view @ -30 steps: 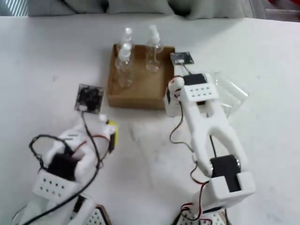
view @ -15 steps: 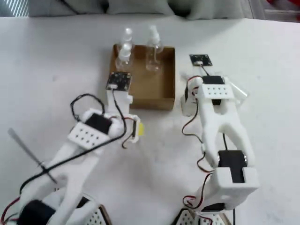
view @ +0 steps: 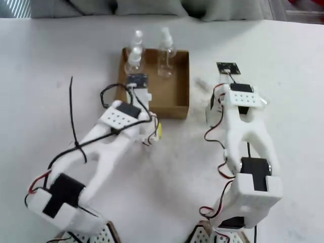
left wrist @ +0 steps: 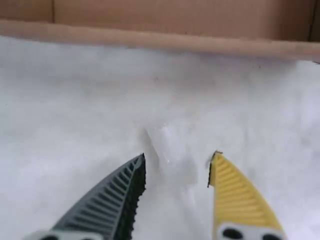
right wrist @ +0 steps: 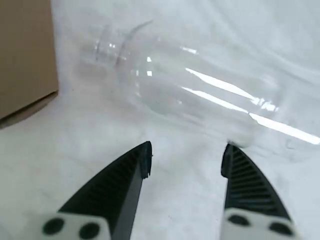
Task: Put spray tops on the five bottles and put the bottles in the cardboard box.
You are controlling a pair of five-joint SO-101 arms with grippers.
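The left gripper (left wrist: 177, 160) stands open, its grey finger and its yellow finger spread apart and pointing down at the counter (view: 283, 61); between the two tips lies a small pale shape (left wrist: 162, 145), too blurred to identify, touching neither finger as far as can be seen; just beyond it runs the near wall of the cardboard box (left wrist: 160, 20), so this gripper sits close to the box, on its outer side. The right gripper (right wrist: 186, 150) is also open, both black fingers held wide above the counter; just past their tips a clear bottle (right wrist: 200, 85) lies on its side on the counter, its open neck bare of any top and turned toward the box, whose corner stands near the neck; the fingers do not touch the bottle. In the high view the left arm stretches toward the front of the box, and the right arm stretches up along the box's right side; inside the box three upright bottles (view: 166, 48) stand at the far end, each wearing a spray top (view: 165, 34); two stand close together at the far left and one further right; the near part of the box floor is bare cardboard.
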